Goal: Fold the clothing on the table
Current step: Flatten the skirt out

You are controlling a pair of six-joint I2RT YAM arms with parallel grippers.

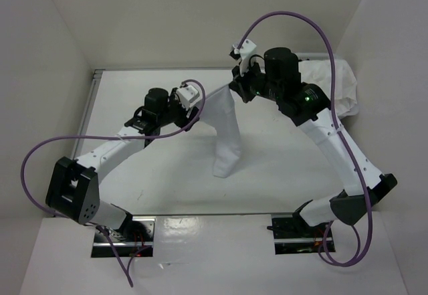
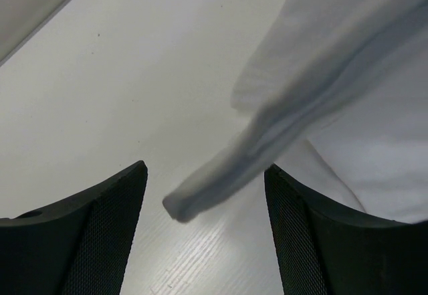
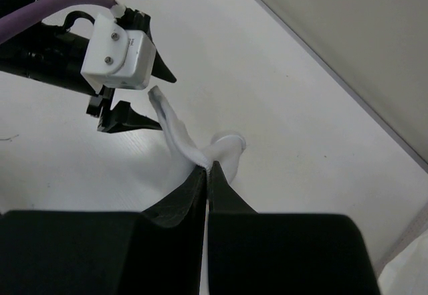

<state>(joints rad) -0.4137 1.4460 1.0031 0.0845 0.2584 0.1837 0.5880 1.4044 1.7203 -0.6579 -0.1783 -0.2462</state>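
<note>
**A:** Where is the white garment (image 1: 226,134) to be found?

**B:** It is hung over the middle of the worktop (image 1: 154,174). Its top is pinched in the pressed-together right hand (image 3: 206,171), and its lower end is rested on the surface. A narrow rolled end (image 2: 200,194) is stretched leftward between the fingers of the left hand (image 2: 206,168), which is spread and closed on nothing.

**A:** What could go wrong from here?

**B:** The rolled end is thin and limp, so it could be caught only at its tip and slipped free once tension is applied. The right pinch is small, and the hanging cloth could be dragged out of it.

**A:** And the materials?

**B:** The cloth is seen as soft and matte, fallen in long folds. The worktop is smooth white with a faint grain. The finger pads are black and finely textured. A second heap of white cloth (image 1: 344,87) is seen at the far right.
</note>
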